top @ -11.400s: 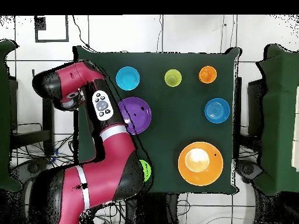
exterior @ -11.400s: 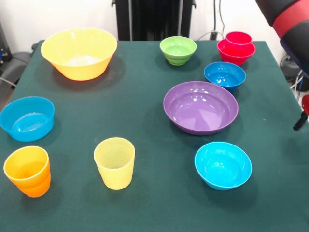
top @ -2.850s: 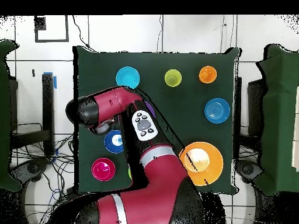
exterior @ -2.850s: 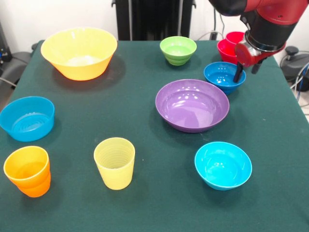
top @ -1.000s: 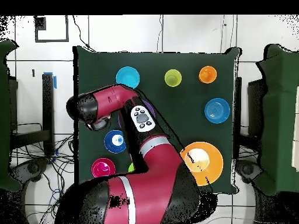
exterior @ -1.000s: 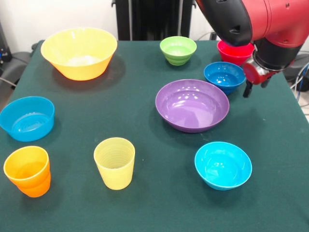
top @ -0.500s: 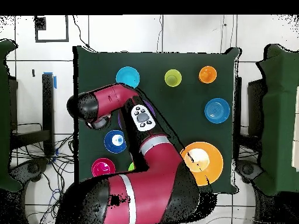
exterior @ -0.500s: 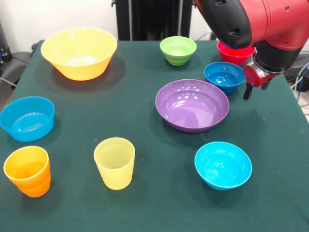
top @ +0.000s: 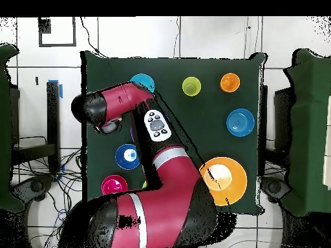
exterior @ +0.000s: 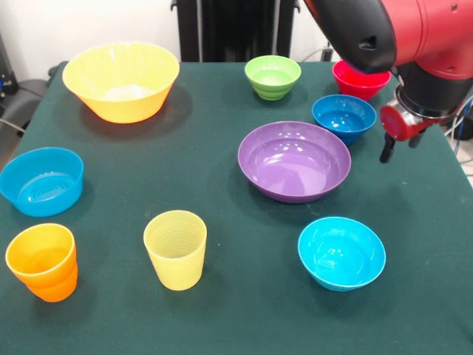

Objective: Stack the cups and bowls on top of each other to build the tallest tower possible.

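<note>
The pincer [exterior: 397,148] hangs above the surface [exterior: 214,200] near its edge. It has hold of nothing, and its dark tips point down; how far apart they stand cannot be told. In the front view the dark blue bowl [exterior: 344,116] lies just left of it, with the purple bowl [exterior: 294,161] further left. The cyan bowl [exterior: 341,253] sits nearer the camera. The red bowl [exterior: 360,80] is beyond the blue one, half hidden behind the arm [exterior: 399,29], so any cup in it cannot be seen. Probably the blue bowl is the closest thing to take.
</note>
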Controlling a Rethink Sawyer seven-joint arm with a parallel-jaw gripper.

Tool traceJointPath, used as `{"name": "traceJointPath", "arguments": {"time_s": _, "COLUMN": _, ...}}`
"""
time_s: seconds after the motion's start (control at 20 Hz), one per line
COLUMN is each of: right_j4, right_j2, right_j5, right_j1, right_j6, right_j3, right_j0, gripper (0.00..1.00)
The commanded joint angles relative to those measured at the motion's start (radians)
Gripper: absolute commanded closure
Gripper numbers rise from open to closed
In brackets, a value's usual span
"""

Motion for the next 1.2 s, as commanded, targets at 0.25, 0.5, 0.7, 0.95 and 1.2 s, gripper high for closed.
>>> {"name": "traceJointPath", "arguments": {"time_s": 0.25, "right_j4": -0.080, "right_j2": 0.033, "right_j5": 0.124, "right_j1": 0.052, "right_j6": -0.244, "right_j3": -0.199, "right_j0": 0.008, "gripper": 0.00}}
{"name": "traceJointPath", "arguments": {"time_s": 0.5, "right_j4": -0.087, "right_j2": 0.017, "right_j5": 0.138, "right_j1": 0.067, "right_j6": -0.261, "right_j3": -0.204, "right_j0": -0.016, "gripper": 0.00}}
{"name": "traceJointPath", "arguments": {"time_s": 0.7, "right_j4": -0.096, "right_j2": -0.004, "right_j5": 0.091, "right_j1": 0.073, "right_j6": -0.243, "right_j3": -0.151, "right_j0": -0.050, "gripper": 0.00}}
{"name": "traceJointPath", "arguments": {"time_s": 0.95, "right_j4": -0.113, "right_j2": -0.011, "right_j5": 0.018, "right_j1": 0.084, "right_j6": -0.217, "right_j3": -0.097, "right_j0": -0.075, "gripper": 0.00}}
{"name": "traceJointPath", "arguments": {"time_s": 1.2, "right_j4": -0.130, "right_j2": -0.012, "right_j5": -0.006, "right_j1": 0.087, "right_j6": -0.188, "right_j3": -0.060, "right_j0": -0.087, "gripper": 0.00}}
